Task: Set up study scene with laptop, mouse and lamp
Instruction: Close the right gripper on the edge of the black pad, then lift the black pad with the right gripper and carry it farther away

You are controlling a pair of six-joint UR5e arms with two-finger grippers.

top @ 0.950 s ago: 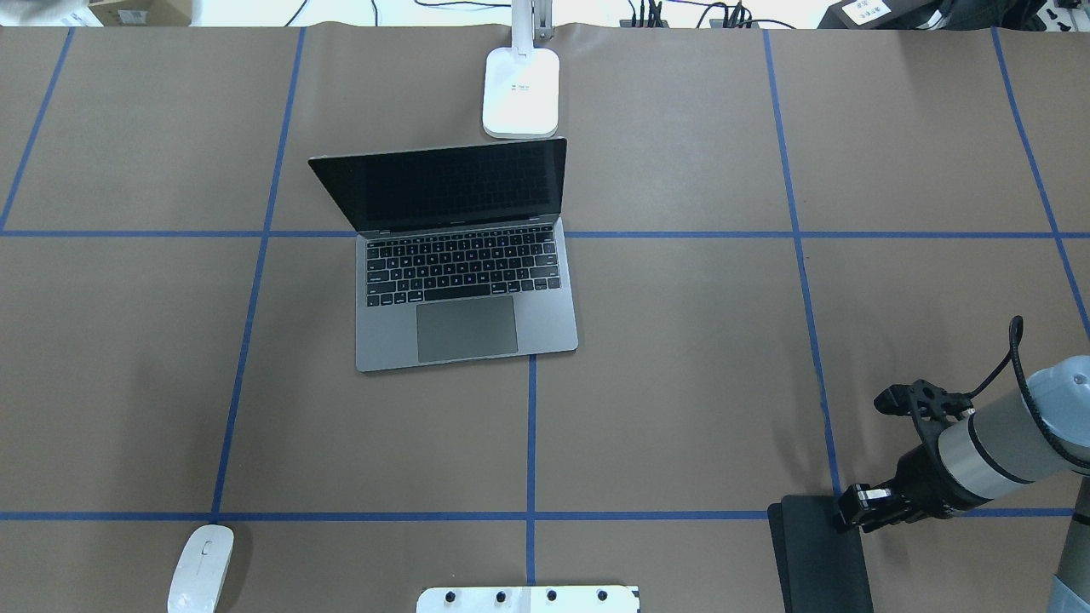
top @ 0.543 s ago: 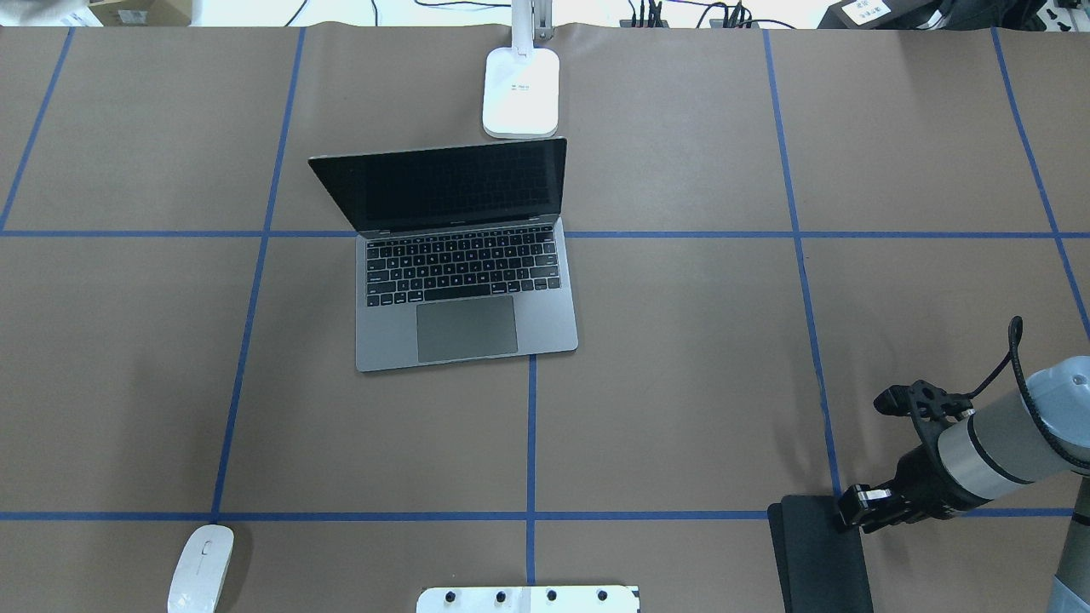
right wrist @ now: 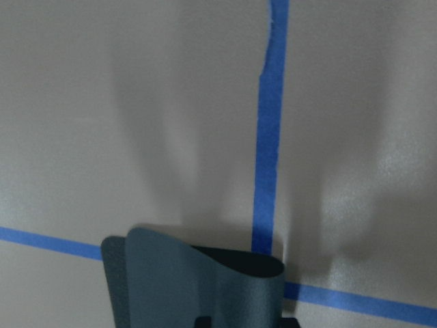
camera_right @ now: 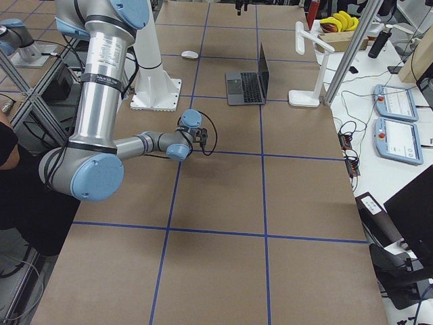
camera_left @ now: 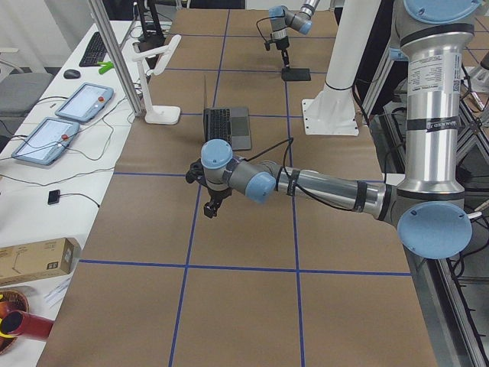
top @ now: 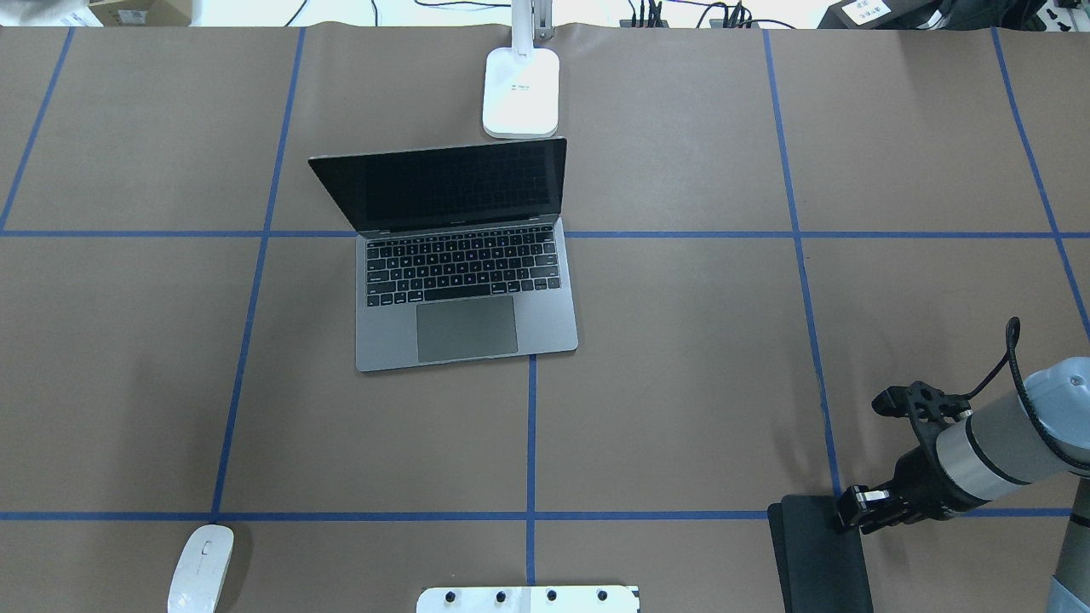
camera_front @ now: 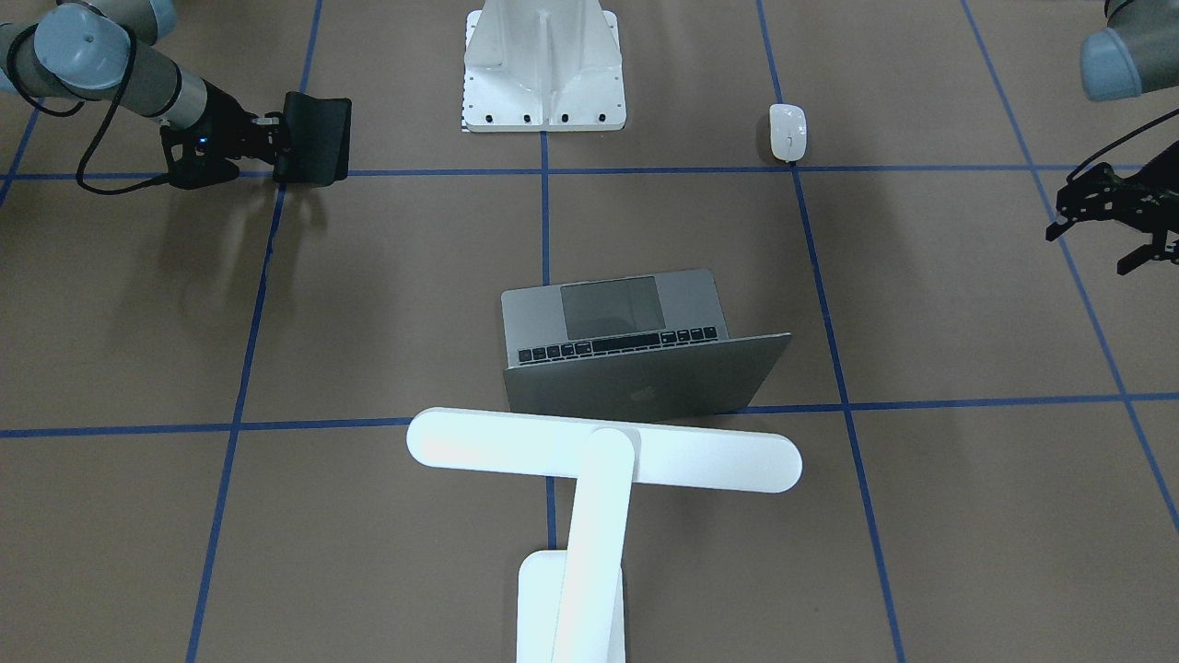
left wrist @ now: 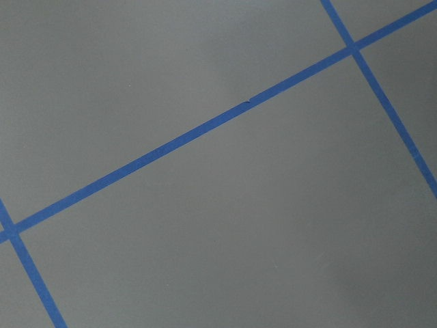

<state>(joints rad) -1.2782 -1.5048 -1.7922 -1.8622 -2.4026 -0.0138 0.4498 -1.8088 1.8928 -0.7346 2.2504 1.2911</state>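
The grey laptop [top: 468, 328] stands open at mid-table, its lid [camera_front: 645, 387] facing the far side. Behind it stands the white lamp; its base [top: 520, 94] is at the far edge and its bar head [camera_front: 603, 448] hangs over the laptop's lid. The white mouse [top: 201, 566] lies at the near left, far from both grippers. My right gripper [top: 856, 509] is closing on the edge of a thin black mat [top: 813, 562], whose edge curls upward [right wrist: 177, 280]. My left gripper [camera_front: 1147, 249] hovers over bare table off to the left; it is wide open.
A white ribbed pedestal [camera_front: 543, 64] with bolt holes sits at the near middle edge. Blue tape lines [left wrist: 205, 130] divide the brown table into squares. Tablets and cables lie on a side bench [camera_left: 69, 115] beyond the lamp.
My right arm has stayed in place at the mat, still closing on it. Laptop, lamp and mouse have not moved.
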